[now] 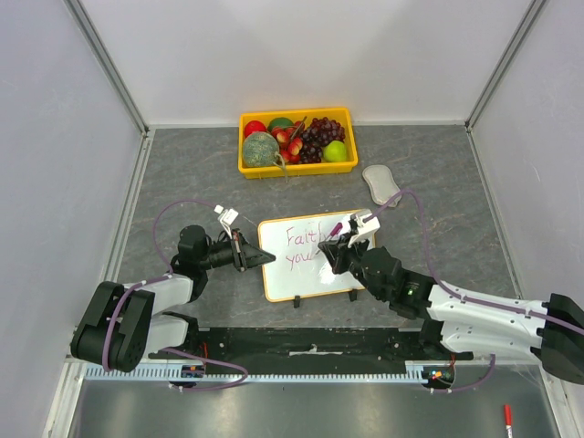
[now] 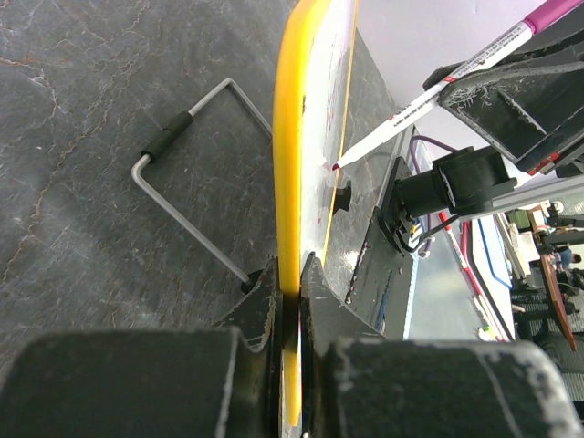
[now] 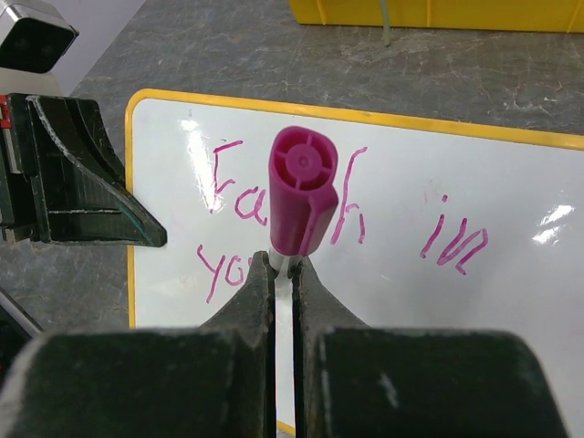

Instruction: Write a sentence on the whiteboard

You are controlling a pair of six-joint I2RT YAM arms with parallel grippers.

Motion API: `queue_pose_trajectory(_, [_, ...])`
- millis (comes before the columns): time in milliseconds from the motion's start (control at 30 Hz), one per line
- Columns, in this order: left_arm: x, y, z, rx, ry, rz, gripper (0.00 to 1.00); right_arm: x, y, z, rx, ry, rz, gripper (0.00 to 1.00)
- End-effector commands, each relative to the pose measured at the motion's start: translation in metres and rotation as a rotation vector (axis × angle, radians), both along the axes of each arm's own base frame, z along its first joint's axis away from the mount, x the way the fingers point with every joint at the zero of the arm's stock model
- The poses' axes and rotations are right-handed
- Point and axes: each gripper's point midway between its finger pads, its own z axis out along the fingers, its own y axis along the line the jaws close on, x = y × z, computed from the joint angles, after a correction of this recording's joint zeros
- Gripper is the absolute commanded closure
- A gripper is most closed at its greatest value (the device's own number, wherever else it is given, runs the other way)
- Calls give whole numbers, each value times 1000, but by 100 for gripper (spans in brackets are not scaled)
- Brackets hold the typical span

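Observation:
The whiteboard (image 1: 301,274) stands tilted on the grey table in the middle of the top view, white with a yellow rim (image 2: 290,164). My left gripper (image 1: 245,251) (image 2: 290,274) is shut on its left edge. My right gripper (image 1: 333,246) (image 3: 285,266) is shut on a white marker with a magenta end (image 3: 303,196) (image 2: 429,96). The marker's tip touches the board face. The sentence (image 3: 438,242) (image 1: 306,239) is pink handwriting that reads "Faith in" with "yo" starting a second line below; the marker hides some letters.
A yellow fruit tray (image 1: 249,168) with grapes, apples and a melon sits behind the board. A grey eraser (image 1: 380,182) lies to the right of it. The board's wire stand (image 2: 182,182) rests on the table behind it. A red marker (image 1: 507,418) lies near the bottom right.

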Motion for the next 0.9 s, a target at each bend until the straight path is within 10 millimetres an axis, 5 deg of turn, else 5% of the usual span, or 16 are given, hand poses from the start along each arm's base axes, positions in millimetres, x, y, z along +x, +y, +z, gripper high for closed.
queue_pose_trajectory(0, [16,6,-7,56,-72,61,98,5,-1,25,40,-34,-20,100])
queue_pose_trajectory(300, [16,6,-7,55,-73,61,98,11,2,46,60,-66,-32,100])
queue_pose_trajectory(867, [16,5,-7,55,-75,60,98,19,-3,27,30,-53,-83,100])
